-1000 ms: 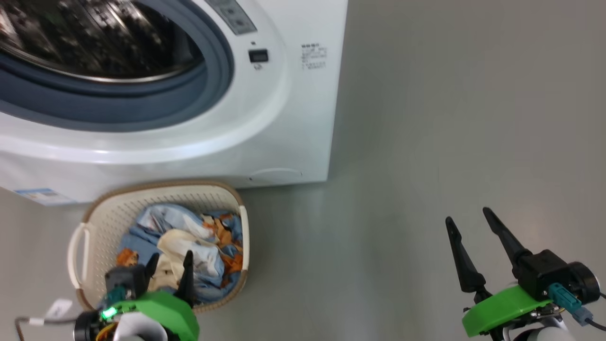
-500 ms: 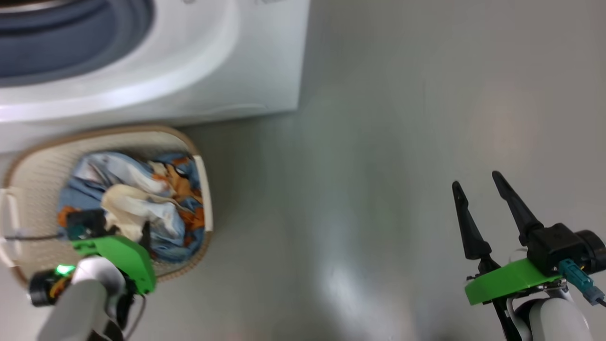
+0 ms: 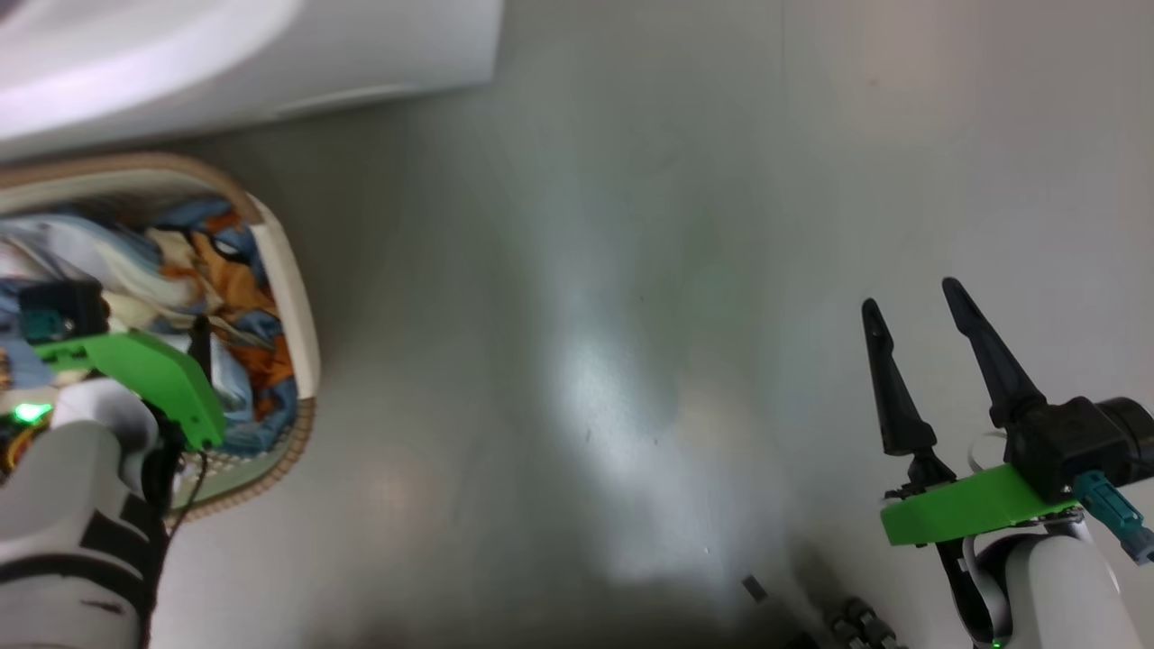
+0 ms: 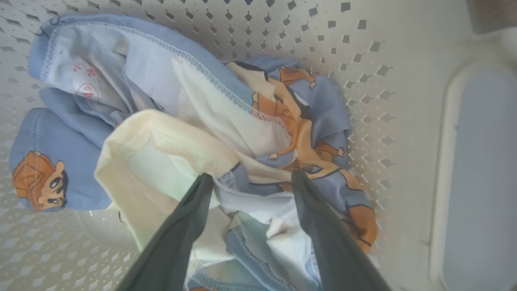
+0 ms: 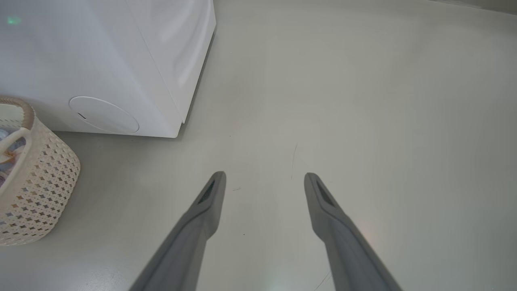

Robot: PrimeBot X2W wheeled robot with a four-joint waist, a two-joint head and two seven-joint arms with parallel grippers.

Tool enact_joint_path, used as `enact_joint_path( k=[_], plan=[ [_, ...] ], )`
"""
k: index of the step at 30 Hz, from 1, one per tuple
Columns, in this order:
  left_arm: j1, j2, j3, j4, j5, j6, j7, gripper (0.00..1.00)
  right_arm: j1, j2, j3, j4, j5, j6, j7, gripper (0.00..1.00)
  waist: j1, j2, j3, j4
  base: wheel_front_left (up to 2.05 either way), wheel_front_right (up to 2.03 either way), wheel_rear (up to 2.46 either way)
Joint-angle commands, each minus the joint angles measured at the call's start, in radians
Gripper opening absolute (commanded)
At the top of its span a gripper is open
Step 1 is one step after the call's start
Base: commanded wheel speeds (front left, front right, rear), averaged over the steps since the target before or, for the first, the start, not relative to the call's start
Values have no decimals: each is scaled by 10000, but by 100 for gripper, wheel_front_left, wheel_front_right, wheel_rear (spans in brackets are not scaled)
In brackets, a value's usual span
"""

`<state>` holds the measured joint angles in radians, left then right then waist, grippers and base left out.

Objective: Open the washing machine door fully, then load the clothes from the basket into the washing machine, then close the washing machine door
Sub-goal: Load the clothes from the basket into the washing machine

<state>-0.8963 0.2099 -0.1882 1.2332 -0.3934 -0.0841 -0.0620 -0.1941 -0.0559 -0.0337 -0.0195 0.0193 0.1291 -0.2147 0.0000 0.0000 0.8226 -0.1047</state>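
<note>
While the washing machine [image 5: 101, 60] stands on the grey floor [image 5: 363, 121], the basket [image 5: 40, 190] sits just beside its lower front corner, with the clothes [image 4: 194, 121] heaped inside. The left gripper [image 4: 251, 176] reaches down into that heap, fingers spread wide with folds of cloth between them, not clamped. The right gripper [image 5: 264, 175] hangs over the floor, well apart from the basket, spread wide and empty.

A smooth, glossy pale grey-green floor [image 3: 631, 225] carries a soft white glare [image 3: 613, 406] near its middle. A few short, thin scratches mark it; a dark shadow [image 3: 541, 622] lies at the near edge.
</note>
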Motion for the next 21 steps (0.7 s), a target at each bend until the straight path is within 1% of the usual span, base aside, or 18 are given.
enact_joint_path(
  k=[1, 6, 13, 21],
  plan=[
    [91, 504, 194, 16, -39, -29, -92, 100, 151, 26, 272, -216, -91, 16, -99, 100, 0, 0, 629, -355, 0, 0, 0],
    [-377, 663, 163, 236, -71, -47, -148, 100, 25, 47, 416, -193, -34, 16, -179, 100, 0, 0, 949, -522, 0, 0, 0],
    [-897, 886, 51, 415, -57, 10, 72, 100, -63, 54, 480, -117, 166, 16, -268, 100, 0, 0, 1283, -735, 0, 0, 0],
    [-1222, 1037, -38, 511, -82, 243, 405, 100, -87, 55, 512, -7, 294, 16, -352, 100, 0, 0, 1471, -865, 0, 0, 0]
  ],
)
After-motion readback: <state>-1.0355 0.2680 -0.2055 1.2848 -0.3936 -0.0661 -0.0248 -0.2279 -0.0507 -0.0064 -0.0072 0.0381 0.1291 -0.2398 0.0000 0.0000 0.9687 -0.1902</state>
